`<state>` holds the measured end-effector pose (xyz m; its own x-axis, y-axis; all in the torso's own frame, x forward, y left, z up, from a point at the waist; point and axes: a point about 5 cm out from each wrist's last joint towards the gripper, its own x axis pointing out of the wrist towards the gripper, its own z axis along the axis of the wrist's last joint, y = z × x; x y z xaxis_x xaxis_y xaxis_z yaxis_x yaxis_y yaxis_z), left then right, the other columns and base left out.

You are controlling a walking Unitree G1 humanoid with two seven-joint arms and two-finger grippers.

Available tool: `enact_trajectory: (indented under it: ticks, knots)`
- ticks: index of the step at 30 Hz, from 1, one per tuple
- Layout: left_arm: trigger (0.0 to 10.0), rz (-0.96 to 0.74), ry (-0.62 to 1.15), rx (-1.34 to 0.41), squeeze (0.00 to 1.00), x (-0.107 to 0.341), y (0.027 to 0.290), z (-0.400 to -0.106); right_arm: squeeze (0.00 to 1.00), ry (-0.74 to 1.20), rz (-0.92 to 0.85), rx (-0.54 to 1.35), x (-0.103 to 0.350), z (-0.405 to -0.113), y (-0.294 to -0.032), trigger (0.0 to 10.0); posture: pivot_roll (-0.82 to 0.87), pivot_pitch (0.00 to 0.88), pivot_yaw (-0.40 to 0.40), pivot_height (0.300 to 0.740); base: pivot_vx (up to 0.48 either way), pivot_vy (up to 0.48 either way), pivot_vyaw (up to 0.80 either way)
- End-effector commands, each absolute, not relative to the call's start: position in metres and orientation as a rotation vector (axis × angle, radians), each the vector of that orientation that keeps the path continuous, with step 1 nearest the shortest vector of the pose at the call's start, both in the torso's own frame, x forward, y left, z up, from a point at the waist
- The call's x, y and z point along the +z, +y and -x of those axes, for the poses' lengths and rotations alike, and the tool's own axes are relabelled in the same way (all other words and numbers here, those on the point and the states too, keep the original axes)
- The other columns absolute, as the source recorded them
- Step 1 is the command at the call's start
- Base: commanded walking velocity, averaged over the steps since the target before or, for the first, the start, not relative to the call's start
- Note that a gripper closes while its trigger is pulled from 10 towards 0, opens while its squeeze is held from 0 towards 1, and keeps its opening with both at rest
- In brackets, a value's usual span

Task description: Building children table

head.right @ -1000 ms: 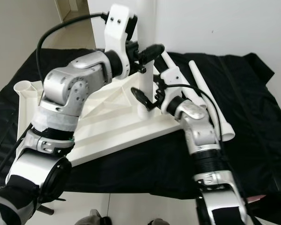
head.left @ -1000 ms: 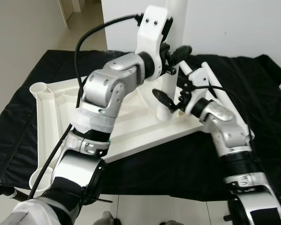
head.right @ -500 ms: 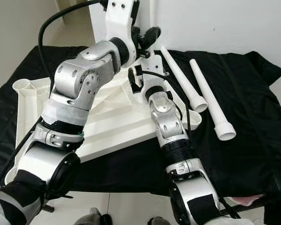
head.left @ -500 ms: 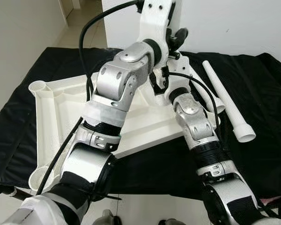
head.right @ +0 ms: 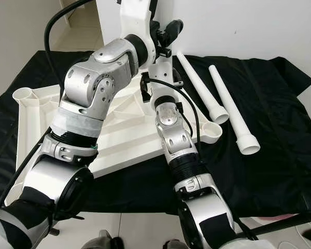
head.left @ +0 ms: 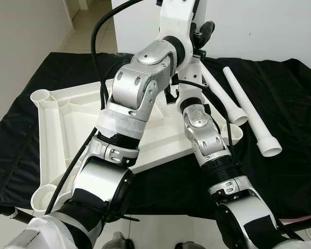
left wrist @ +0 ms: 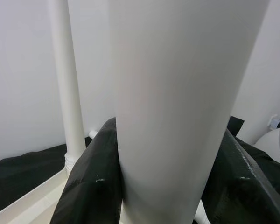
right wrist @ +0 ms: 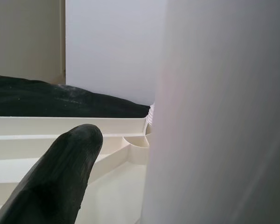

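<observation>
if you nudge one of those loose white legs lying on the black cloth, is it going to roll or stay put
Probably it rolls. The loose leg is a smooth round tube, so a sideways push should set it turning. Its flared end would likely steer it in a curve, and the soft cloth may slow it. It looks like stiff hollow plastic, so likely light and unbending.

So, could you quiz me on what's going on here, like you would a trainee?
1. True or false: the left hand grips an upright leg.
2. How many loose legs lie on the cloth?
3. How does the tabletop lie? A) flat, underside up. B) on its edge. C) standing on four legs.

Key: 1 true; 2 two; 3 A.
</observation>
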<state>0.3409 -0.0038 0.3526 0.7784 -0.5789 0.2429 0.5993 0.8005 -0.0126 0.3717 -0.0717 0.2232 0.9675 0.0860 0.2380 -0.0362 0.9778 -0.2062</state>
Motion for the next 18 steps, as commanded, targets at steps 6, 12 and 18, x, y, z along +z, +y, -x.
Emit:
enact_trajectory:
  ticks: [6,12,18]
  knots:
    - [10.0,0.101,-0.256,-0.548,0.0,0.3589,-0.0039,-0.3432,0.0,-0.294,0.22,0.037,0.2302,-0.3726,-0.0672,4.7,-0.09,0.026,0.013,0.74,0.0,0.0,0.0]
    - [10.0,0.099,-0.257,-0.553,0.0,0.3591,-0.0051,-0.343,0.0,-0.298,0.222,0.03,0.2305,-0.3725,-0.0674,0.0,-0.09,0.031,0.012,0.74,0.0,0.0,0.0]
    - [10.0,0.085,-0.26,-0.554,0.0,0.3595,-0.0061,-0.3426,0.0,-0.293,0.214,0.032,0.2292,-0.3726,-0.0674,0.0,-0.09,0.033,0.013,0.74,0.0,0.0,0.0]
